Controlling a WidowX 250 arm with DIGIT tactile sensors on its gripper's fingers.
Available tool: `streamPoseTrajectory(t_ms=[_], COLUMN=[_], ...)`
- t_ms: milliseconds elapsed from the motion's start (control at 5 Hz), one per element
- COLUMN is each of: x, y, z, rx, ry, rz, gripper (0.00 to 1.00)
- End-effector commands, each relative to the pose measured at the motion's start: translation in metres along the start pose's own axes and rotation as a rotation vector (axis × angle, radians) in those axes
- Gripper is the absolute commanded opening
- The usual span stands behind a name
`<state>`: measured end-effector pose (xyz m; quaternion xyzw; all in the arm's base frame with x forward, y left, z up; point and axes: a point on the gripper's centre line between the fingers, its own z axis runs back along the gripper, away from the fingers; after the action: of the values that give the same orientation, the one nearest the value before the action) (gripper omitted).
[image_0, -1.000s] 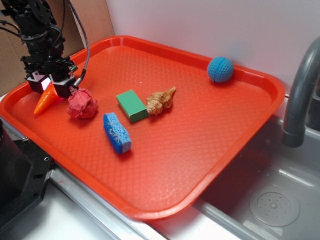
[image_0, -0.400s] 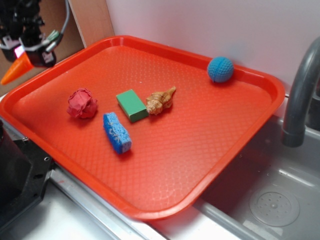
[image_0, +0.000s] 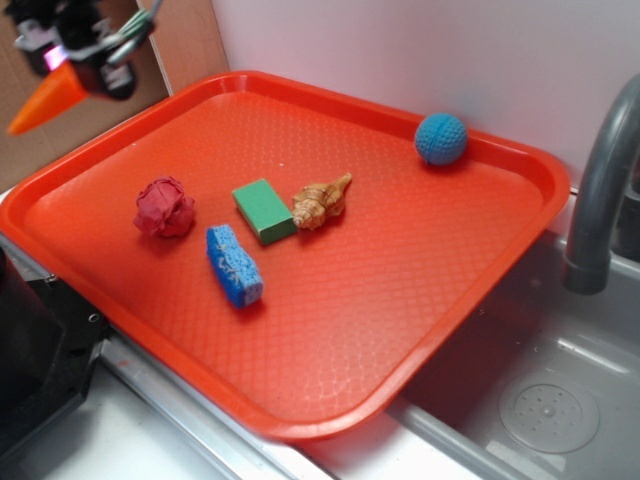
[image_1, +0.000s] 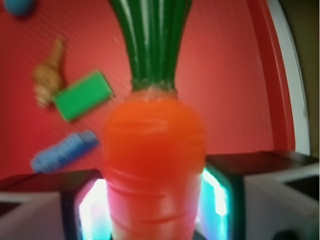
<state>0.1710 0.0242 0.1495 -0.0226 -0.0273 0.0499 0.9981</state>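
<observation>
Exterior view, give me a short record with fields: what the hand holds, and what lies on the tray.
hand: shut on toy carrot, in the air, upper left
carrot: orange tip down-left, clear of tray
on tray: red crumpled ball, blue sponge, green block, shell mid-left; blue ball at far edge
right of tray: faucet, sink

The exterior view is brightly and evenly lit by soft, diffuse light. Only short, faint shadows are cast beneath the blue ball (image_0: 441, 138) and the sponge (image_0: 234, 265). A mild sheen is seen along the near rim of the tray (image_0: 300, 425). The top-left corner is slightly smeared. The wrist view is soft throughout. The carrot (image_1: 154, 165) is too close for focus, the green block (image_1: 82, 95) behind it is blurred, and a pink and cyan glow is seen beside the jaws.
</observation>
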Motion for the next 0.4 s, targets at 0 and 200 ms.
streamPoseTrajectory(t_ms=[0,200], x=[0.054,0.07], y=[-0.019,-0.016], z=[0.017,0.026], rx=[0.058,0.067], ry=[-0.047,-0.095], rz=[-0.031,-0.028], gripper=[0.0,0.0])
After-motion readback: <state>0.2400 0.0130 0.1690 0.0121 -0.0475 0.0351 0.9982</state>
